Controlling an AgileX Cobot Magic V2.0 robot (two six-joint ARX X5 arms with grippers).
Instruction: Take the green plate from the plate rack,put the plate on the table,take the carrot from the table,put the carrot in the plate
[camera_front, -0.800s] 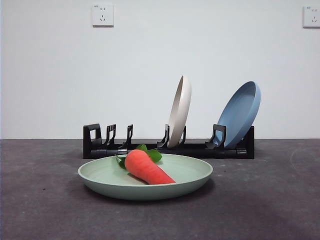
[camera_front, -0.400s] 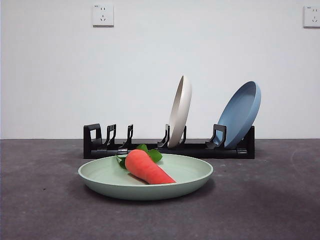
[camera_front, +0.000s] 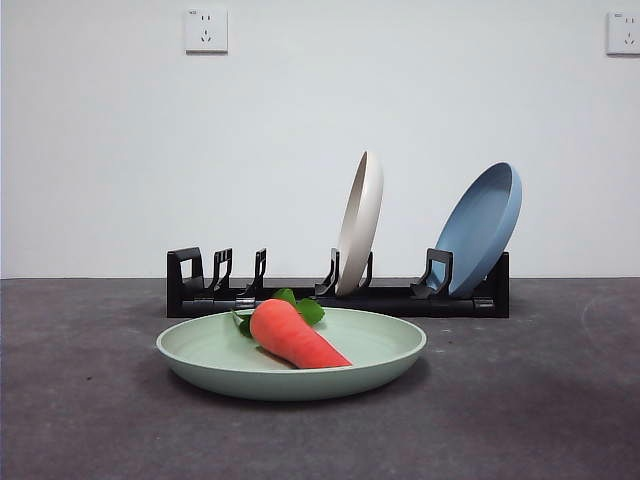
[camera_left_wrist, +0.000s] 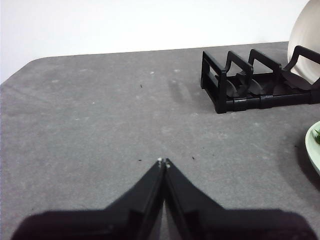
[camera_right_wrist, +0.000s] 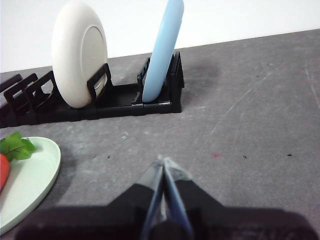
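Carrot (camera_front: 293, 335) lies in the green plate (camera_front: 290, 371), leaves toward the plate rack (camera_front: 338, 296); plate sits flat on the table (camera_front: 80, 400), just in front of the rack. Task looks complete. Left gripper (camera_left_wrist: 163, 162) and right gripper (camera_right_wrist: 163, 161) both hang over bare table, jaws pressed together, holding nothing, each well clear of the plate. Little risk remains: a careless arm sweep could clip the plate rim or knock the cream plate (camera_front: 359, 222) or blue plate (camera_front: 480, 228) in the rack. Compared with a second ago, nothing among the objects has visibly moved.
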